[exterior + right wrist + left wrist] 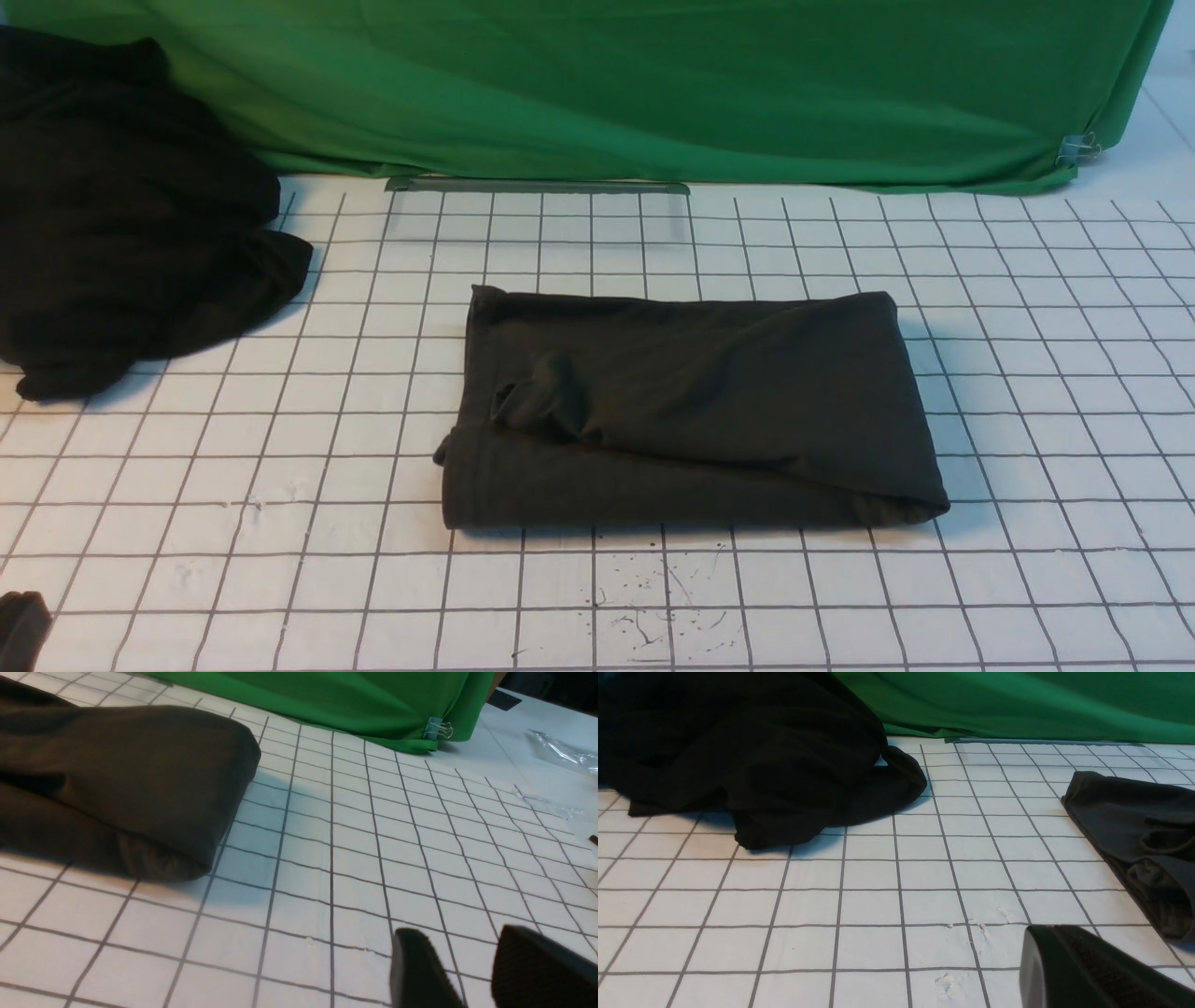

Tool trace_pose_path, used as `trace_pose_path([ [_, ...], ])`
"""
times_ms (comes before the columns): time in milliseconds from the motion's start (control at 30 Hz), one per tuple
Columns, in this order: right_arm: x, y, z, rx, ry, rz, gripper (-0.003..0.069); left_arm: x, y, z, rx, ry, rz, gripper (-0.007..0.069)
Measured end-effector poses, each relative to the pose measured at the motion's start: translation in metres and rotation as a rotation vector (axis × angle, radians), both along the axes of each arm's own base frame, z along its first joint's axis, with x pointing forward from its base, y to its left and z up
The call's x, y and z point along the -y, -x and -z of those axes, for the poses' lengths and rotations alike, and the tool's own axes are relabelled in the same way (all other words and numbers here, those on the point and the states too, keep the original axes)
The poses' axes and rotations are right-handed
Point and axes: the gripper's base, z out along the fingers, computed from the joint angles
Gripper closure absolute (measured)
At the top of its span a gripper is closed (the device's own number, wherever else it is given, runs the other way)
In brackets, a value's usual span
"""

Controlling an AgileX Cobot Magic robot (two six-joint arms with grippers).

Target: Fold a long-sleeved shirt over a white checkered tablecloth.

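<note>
A: Any writing readable on the shirt?
B: None; it lies folded at frame centre on the tablecloth.
A: Grippers?
B: Left gripper closed, empty; right gripper parted, empty.
</note>
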Motion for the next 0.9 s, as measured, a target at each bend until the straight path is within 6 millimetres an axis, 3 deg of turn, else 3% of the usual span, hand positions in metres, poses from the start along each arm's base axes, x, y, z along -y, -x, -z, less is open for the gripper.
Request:
trace_pose_path([
  [900,0.0000,0.0000,0.0000,0.000,0.000,0.000,0.0420,-0.0006,0.0000,0.0003,-0.003,-0.030,-0.002,0.0622],
])
